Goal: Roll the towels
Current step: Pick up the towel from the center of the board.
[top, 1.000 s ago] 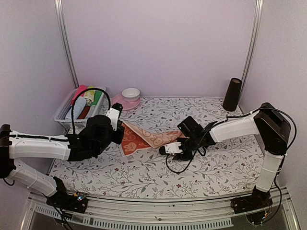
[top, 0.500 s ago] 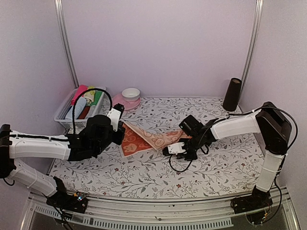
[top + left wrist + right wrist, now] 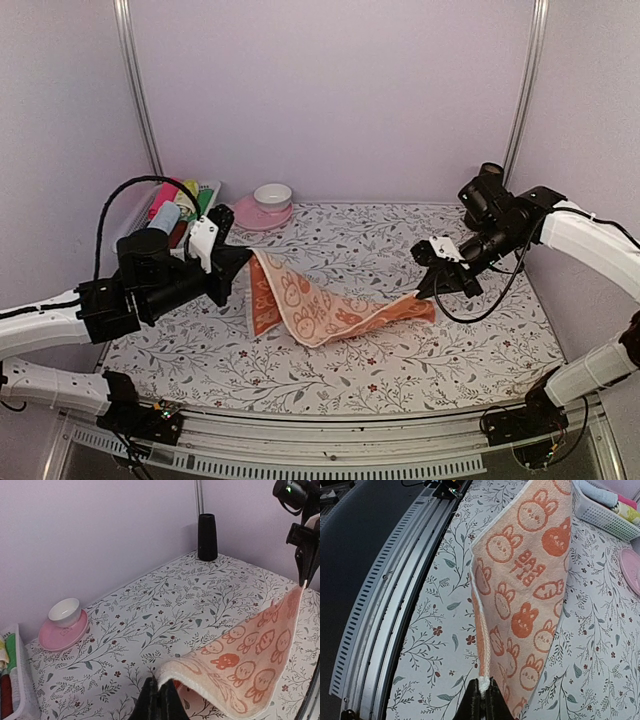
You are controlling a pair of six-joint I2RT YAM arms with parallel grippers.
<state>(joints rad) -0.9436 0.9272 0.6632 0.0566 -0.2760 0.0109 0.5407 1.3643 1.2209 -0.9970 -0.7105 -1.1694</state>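
towel point(image 3: 320, 312): peach, slung sagging between the two grippers
writing point(image 3: 524, 566): "RAB BIT" on two lines, among printed rabbits and carrots
left gripper point(image 3: 159, 701): clamped on one towel corner
right gripper point(image 3: 481, 694): clamped on the opposite corner

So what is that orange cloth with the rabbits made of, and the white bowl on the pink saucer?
The orange cloth looks like soft cotton terry: matte, slightly fuzzy, hanging limp, with a stitched white edge. The white bowl and pink saucer look like glazed ceramic, smooth with a faint sheen, though hard plastic would look much the same from here.
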